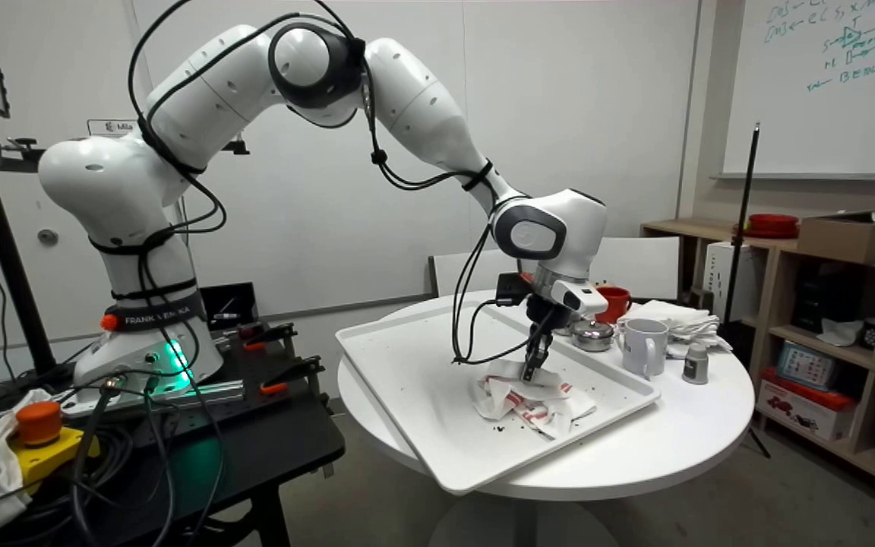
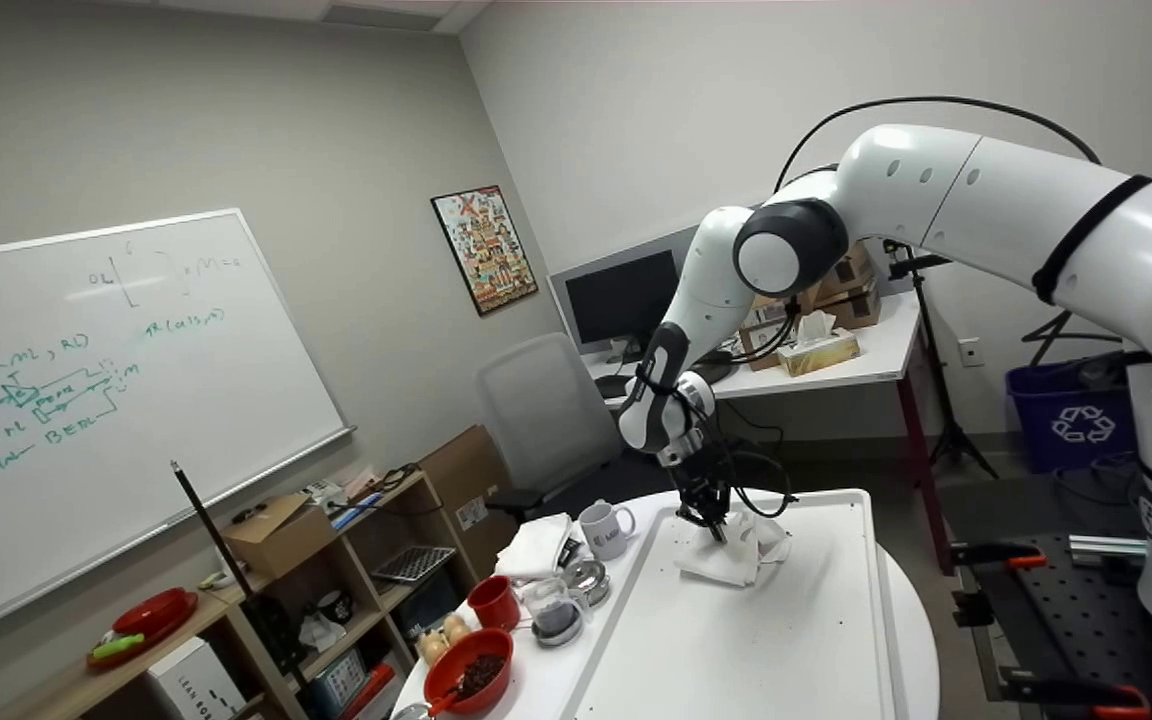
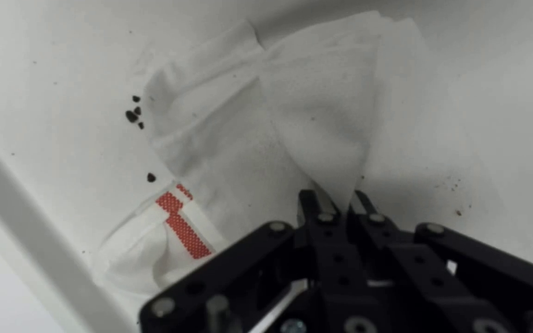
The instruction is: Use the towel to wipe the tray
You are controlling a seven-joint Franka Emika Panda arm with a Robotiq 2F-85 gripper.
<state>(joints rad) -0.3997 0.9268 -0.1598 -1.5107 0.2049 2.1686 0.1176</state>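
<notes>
The white towel with red stripes lies crumpled on the white tray toward one end. The towel and tray also show in an exterior view. My gripper points down at the towel and is shut on a fold of it. In the wrist view the pinched fold rises between the fingertips, and the rest of the towel spreads over the tray. Dark crumbs lie beside the towel's edge, with finer specks on the opposite side. What lies under the towel is hidden.
The tray sits on a round white table and overhangs its edge. Beside it stand a white mug, a small grey bottle, a metal container, a red mug, a red bowl and folded white cloths.
</notes>
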